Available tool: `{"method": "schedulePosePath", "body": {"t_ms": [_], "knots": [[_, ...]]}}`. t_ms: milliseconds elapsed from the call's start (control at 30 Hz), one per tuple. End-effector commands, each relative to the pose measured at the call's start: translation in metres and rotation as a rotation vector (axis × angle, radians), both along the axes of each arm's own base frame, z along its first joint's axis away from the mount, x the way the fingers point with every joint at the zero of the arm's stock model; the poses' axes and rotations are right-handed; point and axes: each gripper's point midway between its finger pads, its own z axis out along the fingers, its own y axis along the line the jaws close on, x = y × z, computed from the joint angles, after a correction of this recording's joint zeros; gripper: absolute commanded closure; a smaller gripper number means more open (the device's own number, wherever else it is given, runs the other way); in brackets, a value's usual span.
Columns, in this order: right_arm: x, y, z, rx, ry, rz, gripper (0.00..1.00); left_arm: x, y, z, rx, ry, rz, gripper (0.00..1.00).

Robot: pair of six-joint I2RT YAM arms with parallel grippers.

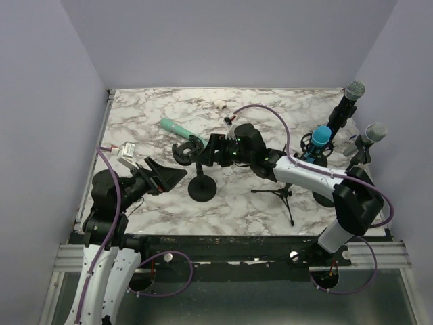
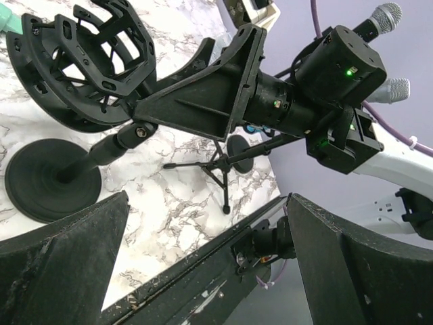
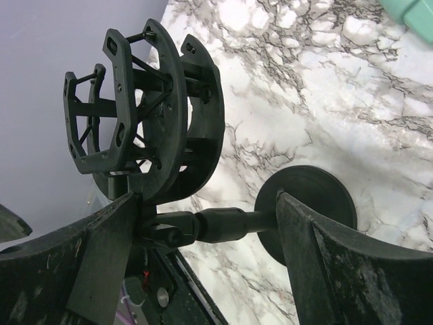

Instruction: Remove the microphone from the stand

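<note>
The black stand has a round base (image 1: pixel 201 188) and an empty shock-mount cage (image 1: pixel 185 150) on a tilted post. The teal microphone (image 1: pixel 177 128) lies on the marble table behind the cage, out of the mount; a corner of it shows in the right wrist view (image 3: pixel 414 9). My right gripper (image 1: pixel 206 154) is open, its fingers on either side of the post just below the cage (image 3: pixel 149 115), with the base (image 3: pixel 318 196) beyond. My left gripper (image 1: pixel 166 177) is open and empty, left of the base. It looks at the cage (image 2: pixel 81 68) and the base (image 2: pixel 47 183).
A blue-headed microphone (image 1: pixel 321 137) sits in a mount at the right. Two grey-headed microphones (image 1: pixel 354 91) (image 1: pixel 374 133) stand on stands by the right wall. A small black tripod (image 1: pixel 279 195) stands right of the base. A white camera sits on my left wrist.
</note>
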Motion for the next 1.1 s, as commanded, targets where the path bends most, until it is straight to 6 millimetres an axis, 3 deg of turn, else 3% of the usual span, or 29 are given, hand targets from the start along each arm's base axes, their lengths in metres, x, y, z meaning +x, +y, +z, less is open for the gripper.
{"method": "schedulePosePath", "body": {"t_ms": [0, 167, 333, 600, 767, 867, 1067], "knots": [[-0.016, -0.029, -0.083, -0.247, 0.118, 0.002, 0.18, -0.001, -0.001, -0.005, -0.001, 0.005, -0.003, 0.01], [-0.016, -0.025, -0.075, -0.253, 0.092, 0.015, 0.16, 0.001, -0.002, -0.014, -0.005, 0.028, -0.008, 0.01], [-0.013, -0.022, -0.058, -0.281, 0.027, 0.044, 0.12, 0.005, -0.008, -0.032, -0.015, 0.082, -0.032, 0.01], [-0.011, -0.032, -0.022, -0.296, -0.113, 0.069, 0.00, 0.010, -0.017, -0.049, -0.052, 0.142, -0.041, 0.01], [-0.030, -0.039, 0.009, -0.181, -0.295, 0.147, 0.00, 0.014, -0.026, -0.061, -0.074, 0.195, -0.032, 0.01], [-0.044, -0.047, 0.013, -0.135, -0.378, 0.181, 0.00, 0.018, -0.032, -0.068, -0.049, 0.209, -0.017, 0.01], [-0.052, -0.048, 0.020, -0.094, -0.414, 0.210, 0.00, 0.024, -0.043, -0.083, 0.039, 0.236, -0.001, 0.01]]}}
